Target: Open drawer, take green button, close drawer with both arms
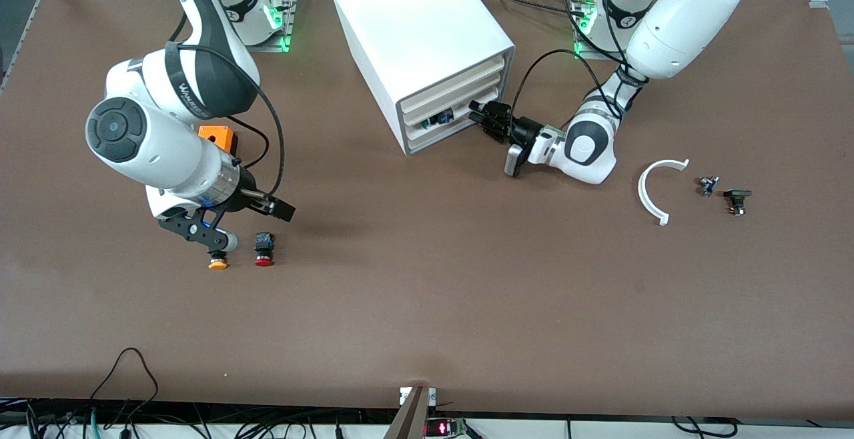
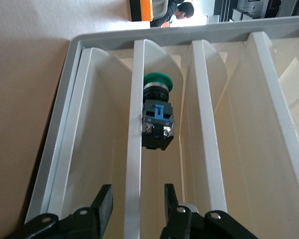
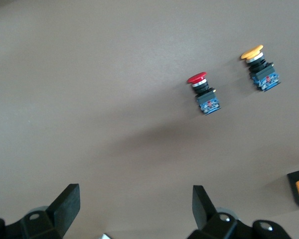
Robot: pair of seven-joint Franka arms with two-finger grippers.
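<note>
The white cabinet (image 1: 413, 25) stands at the table's back middle with its four drawers facing the left arm's end. My left gripper (image 1: 482, 115) is at the cabinet's front. In the left wrist view it (image 2: 134, 199) is open, with one finger on each side of a drawer's cream front edge (image 2: 132, 124) and not pressed on it. The green-capped button (image 2: 158, 112) lies in that drawer, and also shows in the front view (image 1: 441, 117) through the gap. The drawer is about level with the others. My right gripper (image 1: 237, 220) is open and empty over the table.
An orange-capped button (image 1: 217, 262) and a red-capped button (image 1: 264, 252) lie on the table under my right gripper, also in the right wrist view (image 3: 259, 67) (image 3: 203, 93). An orange box (image 1: 217, 137) sits by them. A white curved piece (image 1: 650, 192) and two small parts (image 1: 737, 199) lie near the left arm.
</note>
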